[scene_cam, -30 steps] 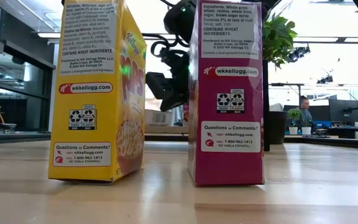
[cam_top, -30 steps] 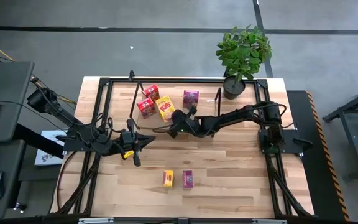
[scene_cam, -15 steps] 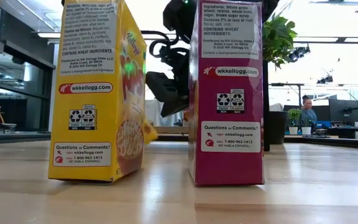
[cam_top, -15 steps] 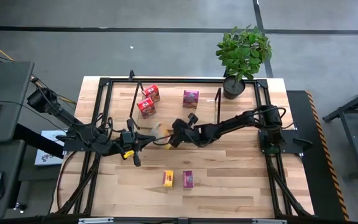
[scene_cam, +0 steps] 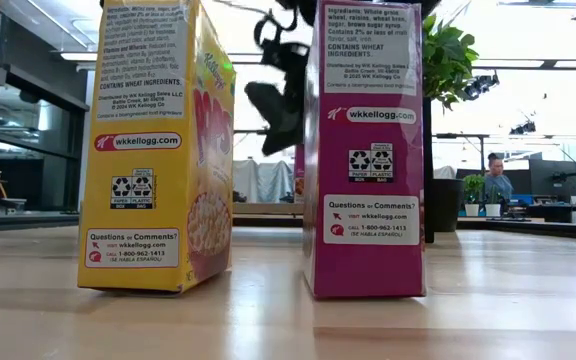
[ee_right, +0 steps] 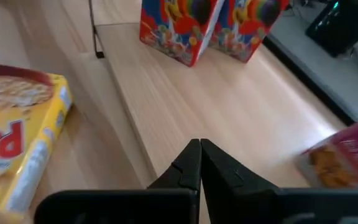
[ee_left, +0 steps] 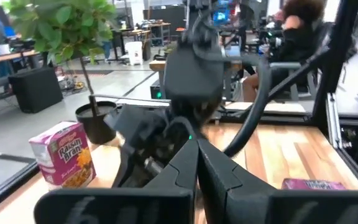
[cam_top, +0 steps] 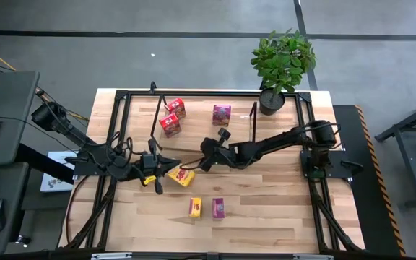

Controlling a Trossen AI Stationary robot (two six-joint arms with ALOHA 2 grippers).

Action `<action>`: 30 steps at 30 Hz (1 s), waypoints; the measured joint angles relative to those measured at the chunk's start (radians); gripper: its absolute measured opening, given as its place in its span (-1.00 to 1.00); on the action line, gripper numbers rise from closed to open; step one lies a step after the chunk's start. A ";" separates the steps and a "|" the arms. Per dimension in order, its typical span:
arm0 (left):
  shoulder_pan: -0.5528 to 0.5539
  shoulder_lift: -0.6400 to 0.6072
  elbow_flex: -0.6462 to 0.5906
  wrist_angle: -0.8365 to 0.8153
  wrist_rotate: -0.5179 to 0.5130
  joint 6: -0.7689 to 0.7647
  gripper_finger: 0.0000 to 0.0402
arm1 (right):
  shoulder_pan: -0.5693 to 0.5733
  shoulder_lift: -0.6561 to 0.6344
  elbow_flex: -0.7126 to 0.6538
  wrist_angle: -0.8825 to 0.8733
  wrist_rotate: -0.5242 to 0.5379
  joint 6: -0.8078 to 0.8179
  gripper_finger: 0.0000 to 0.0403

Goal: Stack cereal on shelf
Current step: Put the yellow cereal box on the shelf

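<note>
Light wood shelf [cam_top: 202,119] with thin black wire ends holds three small cardboard cereal boxes — two red [cam_top: 172,116], one magenta [cam_top: 222,113]. One yellow box [cam_top: 181,174] lies flat on the tabletop, another yellow [cam_top: 195,207] and magenta [cam_top: 218,208] stand nearer the front. Left gripper [cam_top: 166,165] and right gripper [cam_top: 202,162] — both fingers together, empty.

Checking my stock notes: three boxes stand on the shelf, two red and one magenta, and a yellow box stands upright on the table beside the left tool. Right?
Not quite. The yellow box is not upright; it lies flat on the table, as the high view shows. The rest holds: two red boxes and one magenta box stand on the shelf, and the yellow one is beside the left tool.
</note>
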 joint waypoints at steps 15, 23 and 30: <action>0.109 0.057 0.208 -0.707 0.397 -0.201 -0.11 | 0.077 -0.193 -0.030 -0.632 0.099 0.247 -0.63; 0.068 0.258 0.209 -0.808 0.471 -0.074 0.24 | 0.086 -0.231 -0.146 -0.641 0.107 0.349 -0.22; 0.066 0.452 0.208 -0.791 0.340 0.116 0.24 | 0.086 -0.242 -0.186 -0.610 0.109 0.367 -0.19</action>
